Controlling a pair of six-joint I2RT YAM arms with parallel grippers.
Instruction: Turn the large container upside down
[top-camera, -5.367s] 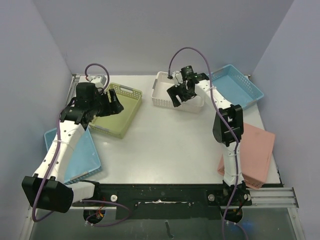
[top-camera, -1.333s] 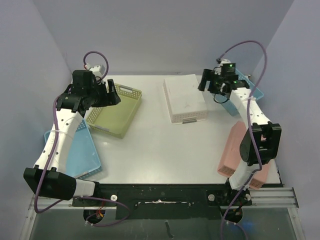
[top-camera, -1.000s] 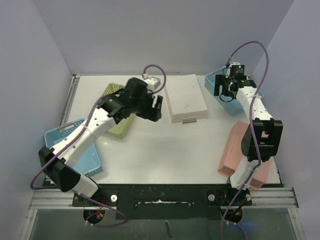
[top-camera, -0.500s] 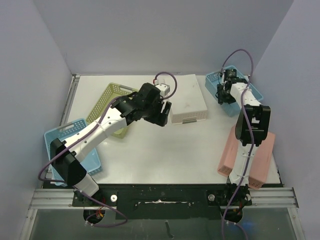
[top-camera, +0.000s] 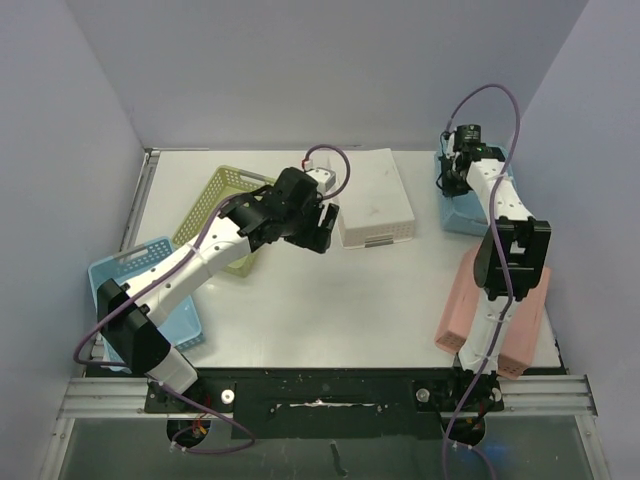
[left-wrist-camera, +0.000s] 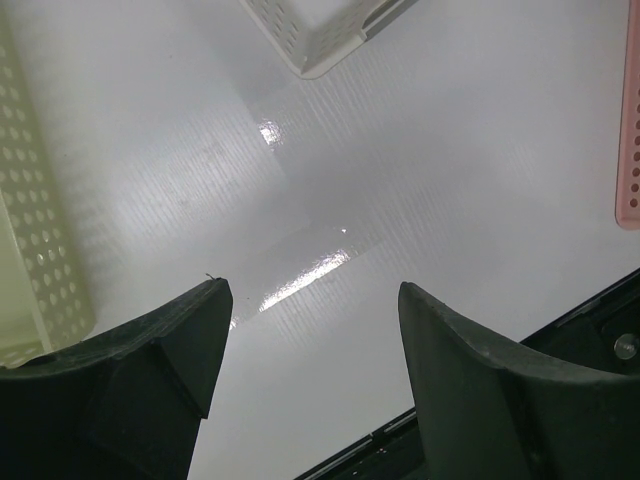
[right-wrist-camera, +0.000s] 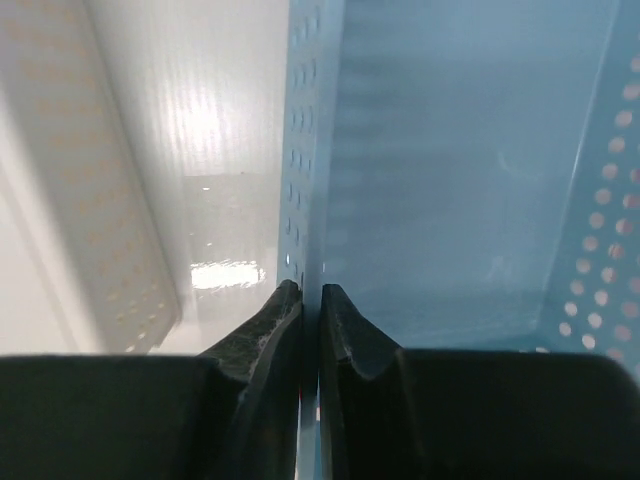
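The large blue container (top-camera: 465, 212) stands at the back right, mouth up, and looks tipped to one side. My right gripper (top-camera: 452, 183) is shut on its perforated left wall (right-wrist-camera: 303, 150), one finger outside and one inside the container (right-wrist-camera: 450, 180); in the right wrist view the right gripper (right-wrist-camera: 310, 292) has its jaws pressed on the thin wall. My left gripper (top-camera: 325, 230) hovers wide open beside the near left corner of an upside-down white basket (top-camera: 372, 195). Only bare table shows between the left gripper's (left-wrist-camera: 310, 300) fingers.
A yellow-green basket (top-camera: 222, 205) lies at the back left and a second blue basket (top-camera: 140, 290) at the near left. An upside-down pink container (top-camera: 505, 300) lies at the near right. The white basket (right-wrist-camera: 110, 200) lies close to the gripped wall.
My right gripper has closed on the blue container's left wall, and the container now looks narrower and shifted right. The left arm swung from the yellow-green basket to the white basket, then held still.
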